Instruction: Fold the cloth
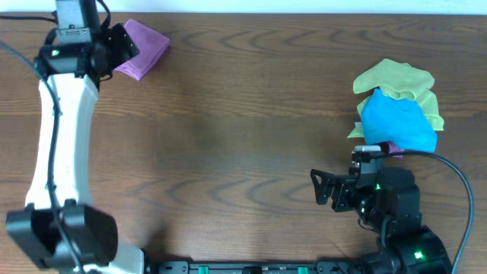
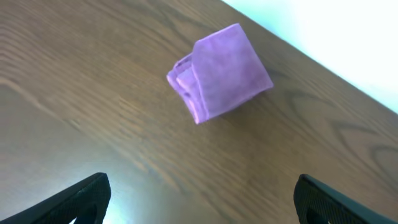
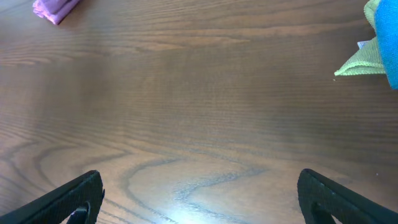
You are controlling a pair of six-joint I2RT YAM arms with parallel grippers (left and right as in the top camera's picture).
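The lilac cloth [image 1: 141, 49] lies folded into a small thick square at the far left of the wooden table. It also shows in the left wrist view [image 2: 221, 73] and at the top left of the right wrist view [image 3: 55, 8]. My left gripper [image 1: 122, 47] is open and empty, right beside the cloth's left edge; in its wrist view [image 2: 200, 196] the fingers are spread wide, clear of the cloth. My right gripper [image 1: 323, 187] is open and empty near the front right, over bare table [image 3: 199, 193].
A bright blue cloth [image 1: 399, 124] lies crumpled on a yellow-green cloth [image 1: 396, 80] at the right, just behind the right arm. Both show at the right edge of the right wrist view, the blue cloth [image 3: 387, 37] and the yellow-green cloth [image 3: 364, 61]. The table's far edge runs close behind the lilac cloth.
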